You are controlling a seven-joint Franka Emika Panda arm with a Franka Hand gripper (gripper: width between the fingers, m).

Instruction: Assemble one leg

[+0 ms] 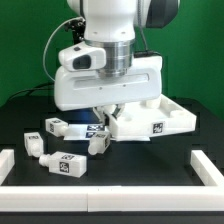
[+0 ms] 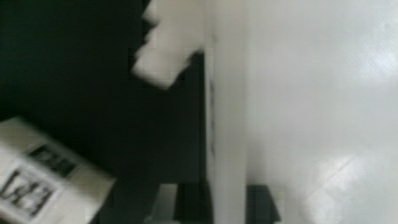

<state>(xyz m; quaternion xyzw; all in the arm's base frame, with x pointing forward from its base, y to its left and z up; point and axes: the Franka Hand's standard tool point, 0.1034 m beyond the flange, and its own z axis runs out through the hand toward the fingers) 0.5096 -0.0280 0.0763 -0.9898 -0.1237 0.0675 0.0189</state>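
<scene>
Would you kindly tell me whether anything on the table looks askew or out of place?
Nothing looks damaged or spilled. The legs simply lie loose at mixed angles on the exterior view's left, as unassembled parts would.

Smooth white shell is covering the arm (image 1: 110,15), with a dark grey band showing at the upper joint. A grey ribbed collar (image 1: 118,55) is sitting above the boxy white housing of the gripper (image 1: 108,116). A thin black cable (image 1: 50,52) is looping off on the exterior view's left. The fingers (image 2: 169,205) are showing dark and blurred in the wrist view.
</scene>
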